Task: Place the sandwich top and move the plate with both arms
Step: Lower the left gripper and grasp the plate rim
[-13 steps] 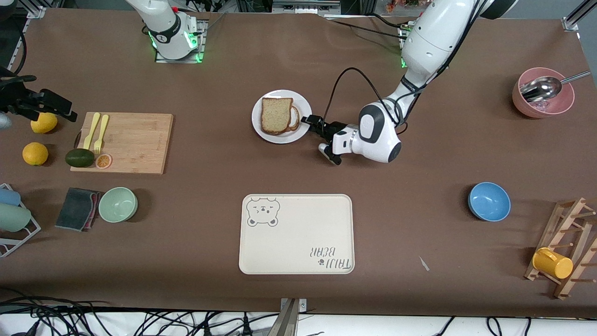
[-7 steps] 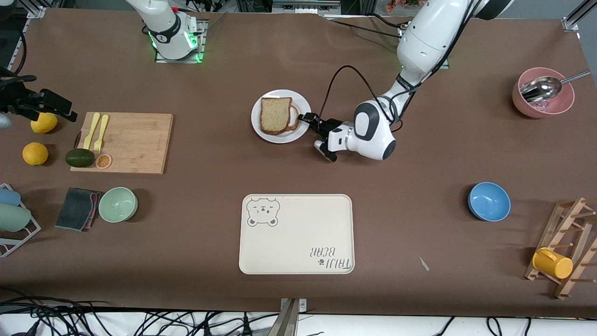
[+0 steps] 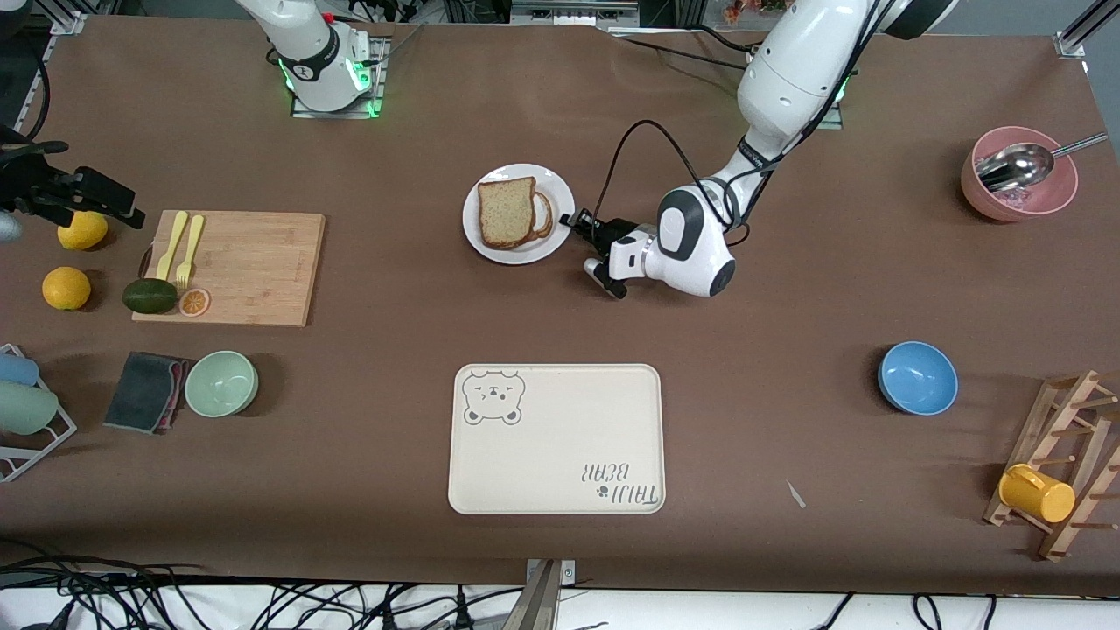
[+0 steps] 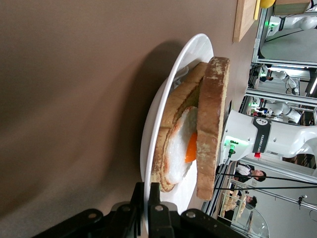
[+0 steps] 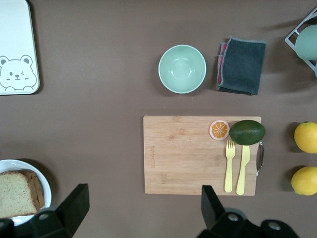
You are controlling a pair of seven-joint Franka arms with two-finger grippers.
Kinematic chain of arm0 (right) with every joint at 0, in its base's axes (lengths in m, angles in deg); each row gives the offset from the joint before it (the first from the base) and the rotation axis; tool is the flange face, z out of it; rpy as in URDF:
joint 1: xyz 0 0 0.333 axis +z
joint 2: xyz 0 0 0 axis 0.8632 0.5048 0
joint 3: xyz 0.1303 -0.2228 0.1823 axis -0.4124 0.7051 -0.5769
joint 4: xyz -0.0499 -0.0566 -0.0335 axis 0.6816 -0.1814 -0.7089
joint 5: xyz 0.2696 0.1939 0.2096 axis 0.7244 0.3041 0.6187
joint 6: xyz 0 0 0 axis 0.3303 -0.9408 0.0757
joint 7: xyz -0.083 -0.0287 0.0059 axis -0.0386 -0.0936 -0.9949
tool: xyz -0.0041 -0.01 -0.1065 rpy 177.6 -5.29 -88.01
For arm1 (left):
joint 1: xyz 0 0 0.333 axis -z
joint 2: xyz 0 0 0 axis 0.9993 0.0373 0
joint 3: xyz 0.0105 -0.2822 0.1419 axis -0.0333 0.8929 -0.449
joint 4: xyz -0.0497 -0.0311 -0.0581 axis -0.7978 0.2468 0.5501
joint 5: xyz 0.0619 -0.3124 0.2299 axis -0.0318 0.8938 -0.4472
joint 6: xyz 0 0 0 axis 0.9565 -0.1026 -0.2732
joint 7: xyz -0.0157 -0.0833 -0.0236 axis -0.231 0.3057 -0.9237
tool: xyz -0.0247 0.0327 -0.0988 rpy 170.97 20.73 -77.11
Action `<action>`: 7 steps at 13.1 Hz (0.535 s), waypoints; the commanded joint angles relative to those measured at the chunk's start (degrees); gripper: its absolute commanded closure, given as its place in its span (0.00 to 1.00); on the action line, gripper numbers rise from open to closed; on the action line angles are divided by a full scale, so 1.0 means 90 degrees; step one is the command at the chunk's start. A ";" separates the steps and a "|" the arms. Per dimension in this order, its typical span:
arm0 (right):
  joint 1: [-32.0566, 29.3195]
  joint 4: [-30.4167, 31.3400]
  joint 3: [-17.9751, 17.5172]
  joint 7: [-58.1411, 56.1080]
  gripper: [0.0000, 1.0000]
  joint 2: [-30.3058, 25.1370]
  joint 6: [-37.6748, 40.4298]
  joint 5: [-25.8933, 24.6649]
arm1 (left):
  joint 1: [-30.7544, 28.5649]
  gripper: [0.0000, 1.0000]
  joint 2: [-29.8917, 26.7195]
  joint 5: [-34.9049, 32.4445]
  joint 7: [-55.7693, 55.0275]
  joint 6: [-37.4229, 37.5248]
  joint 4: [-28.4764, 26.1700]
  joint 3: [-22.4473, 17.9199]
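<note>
The white plate (image 3: pixel 525 256) sits mid-table, farther from the front camera than the bear tray. On it the sandwich top (image 3: pixel 506 213) lies over a lower slice with egg (image 4: pixel 171 129). My left gripper (image 3: pixel 573 219) is low at the plate's edge toward the left arm's end. It is shut on the plate (image 4: pixel 198 49) rim, one finger above and one below. In the left wrist view the sandwich top (image 4: pixel 213 124) overhangs the filling. My right gripper (image 5: pixel 143 203) hangs open and empty, high over bare table between the plate (image 5: pixel 47 186) and the cutting board.
A wooden cutting board (image 3: pixel 229 267) with fork, knife, avocado and orange slice lies toward the right arm's end, with a green bowl (image 3: pixel 220 383) and cloth nearer the camera. The bear tray (image 3: pixel 556 437) lies nearer the camera than the plate. A blue bowl (image 3: pixel 917 377) and pink bowl (image 3: pixel 974 187) stand toward the left arm's end.
My left gripper has closed on the plate rim. It and the plate have shifted slightly toward the right arm's end. The right arm has not moved.
</note>
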 commanded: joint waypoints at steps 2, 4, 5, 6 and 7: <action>-0.0032 -0.0135 -0.0046 0.0072 0.00 0.0043 0.0025 0.0004 | -0.0005 1.00 -0.0057 0.0280 0.0168 -0.0042 -0.0037 -0.0033; -0.0032 -0.0135 -0.0046 0.0072 0.00 0.0043 0.0025 0.0004 | -0.0132 1.00 -0.0135 0.0280 0.0149 -0.0003 -0.0018 -0.0033; -0.0032 -0.0135 -0.0046 0.0072 0.00 0.0043 0.0025 0.0014 | -0.0210 1.00 -0.0184 0.0290 0.0091 0.0016 0.0011 -0.0023; -0.0032 -0.0135 -0.0046 0.0072 0.00 0.0043 0.0025 0.0014 | -0.0250 1.00 -0.0204 0.0299 0.0090 0.0016 0.0050 -0.0023; -0.0032 -0.0135 -0.0046 0.0072 0.00 0.0043 0.0025 0.0014 | -0.0337 1.00 -0.0214 0.0299 0.0090 0.0016 0.0109 -0.0023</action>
